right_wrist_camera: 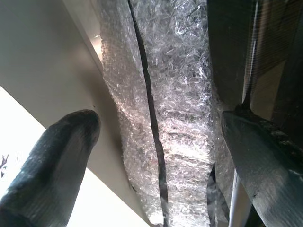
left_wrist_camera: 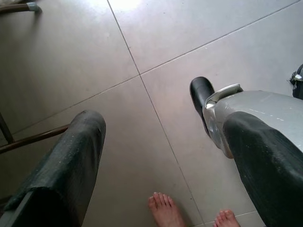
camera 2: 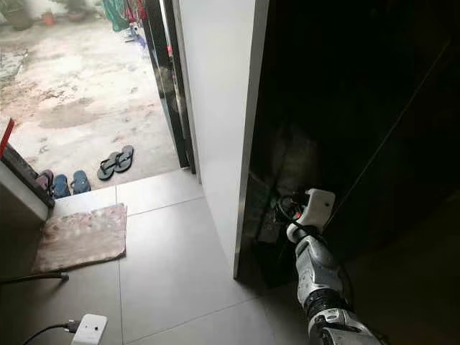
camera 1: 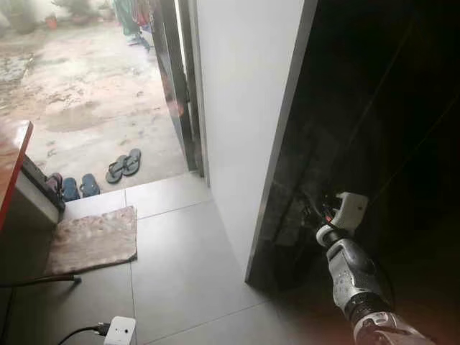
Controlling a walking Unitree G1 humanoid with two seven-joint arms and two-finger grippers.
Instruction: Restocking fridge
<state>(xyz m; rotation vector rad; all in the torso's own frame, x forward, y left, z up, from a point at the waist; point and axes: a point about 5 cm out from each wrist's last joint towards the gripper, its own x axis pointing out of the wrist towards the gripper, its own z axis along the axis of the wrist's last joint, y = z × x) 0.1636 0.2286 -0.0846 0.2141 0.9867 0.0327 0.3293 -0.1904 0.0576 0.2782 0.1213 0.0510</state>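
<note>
A tall black glossy fridge [camera 1: 388, 108] stands on the right, against a white wall [camera 1: 241, 108]. Bubble wrap [right_wrist_camera: 170, 118] covers its lower side near the floor, also visible as a grey patch [camera 1: 295, 194]. My right arm [camera 1: 352, 269] reaches forward and down to that wrapped corner. The right gripper [right_wrist_camera: 158, 127] is open, its fingers [right_wrist_camera: 61, 151] spread either side of the bubble wrap with nothing held. The left gripper [left_wrist_camera: 163, 125] hangs open over the tiled floor, holding nothing.
A pink doormat [camera 1: 93, 241] lies before an open doorway to a yard, with sandals [camera 1: 123, 165] outside. A white box with a cable [camera 1: 120, 330] sits on my left gripper. A red-edged table [camera 1: 11, 158] is at left. A person's bare feet [left_wrist_camera: 165, 210] stand close by.
</note>
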